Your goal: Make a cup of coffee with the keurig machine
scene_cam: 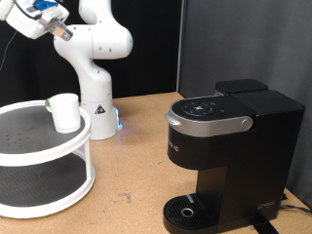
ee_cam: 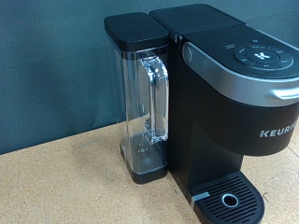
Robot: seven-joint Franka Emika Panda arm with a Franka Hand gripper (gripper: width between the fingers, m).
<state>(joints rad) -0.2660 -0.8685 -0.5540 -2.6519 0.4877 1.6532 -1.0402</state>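
Observation:
The white cup [scene_cam: 64,112] stands upright on the top tier of a round white shelf [scene_cam: 39,156] at the exterior view's left. The black keurig machine [scene_cam: 229,146] stands at the exterior view's right with its silver-rimmed lid down and its drip tray [scene_cam: 185,210] bare. My gripper [scene_cam: 34,18] is high at the exterior view's top left, far above the cup and far from the machine, with the top of its body cut off by the frame edge. The wrist view shows no fingers. It shows the machine [ee_cam: 234,103], its clear water tank [ee_cam: 145,103] and its drip tray [ee_cam: 229,198].
The arm's white base [scene_cam: 95,107] stands behind the shelf on the wooden table [scene_cam: 127,185]. The shelf has a lower tier [scene_cam: 34,190]. A small greenish thing [scene_cam: 49,102] sits beside the cup, too small to identify. A dark curtain hangs behind.

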